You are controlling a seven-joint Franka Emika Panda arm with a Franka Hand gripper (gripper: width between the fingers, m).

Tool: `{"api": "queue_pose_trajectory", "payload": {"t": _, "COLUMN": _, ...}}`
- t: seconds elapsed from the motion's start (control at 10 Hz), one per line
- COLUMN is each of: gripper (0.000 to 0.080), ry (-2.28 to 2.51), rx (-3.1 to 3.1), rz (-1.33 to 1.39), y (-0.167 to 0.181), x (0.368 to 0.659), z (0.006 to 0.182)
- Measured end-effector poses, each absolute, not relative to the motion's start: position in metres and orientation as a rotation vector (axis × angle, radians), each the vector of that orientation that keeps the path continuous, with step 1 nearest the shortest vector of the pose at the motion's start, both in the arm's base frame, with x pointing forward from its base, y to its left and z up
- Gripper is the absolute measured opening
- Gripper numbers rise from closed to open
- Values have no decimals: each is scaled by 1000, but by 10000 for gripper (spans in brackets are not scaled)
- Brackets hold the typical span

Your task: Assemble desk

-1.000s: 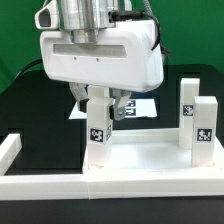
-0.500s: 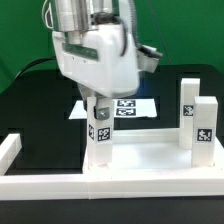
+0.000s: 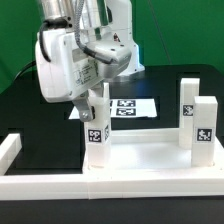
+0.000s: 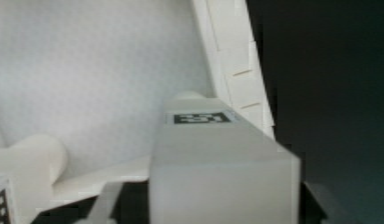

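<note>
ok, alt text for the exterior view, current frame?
The arm's hand grips the top of an upright leg at the tabletop's near corner. Two more legs stand on the exterior view's right; the marker board lies behind.

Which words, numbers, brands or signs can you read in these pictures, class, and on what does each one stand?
No readable words, numbers or brand names anywhere.
Black-and-white square tags, patterns only, no letters: on the leg at the gripper.
The same kind of tags: on the two upright legs at the exterior view's right.
The same kind of tags: on the marker board behind.
Wrist view: one tag on the leg, too blurred to make out.
</note>
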State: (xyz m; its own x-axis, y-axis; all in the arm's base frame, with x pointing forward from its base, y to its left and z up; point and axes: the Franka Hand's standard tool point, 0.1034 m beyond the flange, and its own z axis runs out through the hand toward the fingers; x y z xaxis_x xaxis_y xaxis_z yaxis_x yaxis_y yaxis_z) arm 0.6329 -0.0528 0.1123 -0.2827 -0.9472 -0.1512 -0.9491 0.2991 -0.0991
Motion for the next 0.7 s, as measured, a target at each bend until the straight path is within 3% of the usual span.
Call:
{"api": "queue_pose_trajectory", "payload": {"t": 0.1, "gripper": 296, "ry": 2376, "rx": -1767, "rz": 14, "y": -53, "x": 633, "z": 112}}
{"api": "queue_pose_trajectory", "payload": {"t": 0.2, "gripper": 375, "ry": 2356, "rx": -1796, "rz": 11, "y": -53, "x": 633, "z": 112}}
{"api": "queue_pose_trajectory", "payload": {"t": 0.3, "gripper": 571, "ry": 2289, "rx": -1895, "rz": 3, "y": -51, "x": 632, "z": 111}}
{"api": "queue_pose_trajectory", "payload": {"t": 0.4, "gripper": 571, "ry": 2152, "rx": -2070, "rz": -2, "y": -47, "x": 633, "z": 111}}
{"api": "queue_pose_trajectory", "payload": {"t": 0.5, "gripper": 634, "ry": 1936, "rx": -2290, "rz": -13, "y": -42, "x": 635, "z": 111}}
{"api": "queue_pose_trajectory", "payload": {"t": 0.7, "gripper": 646, "ry": 1696, "rx": -2477, "rz": -69, "y": -33, "x": 636, "z": 112}}
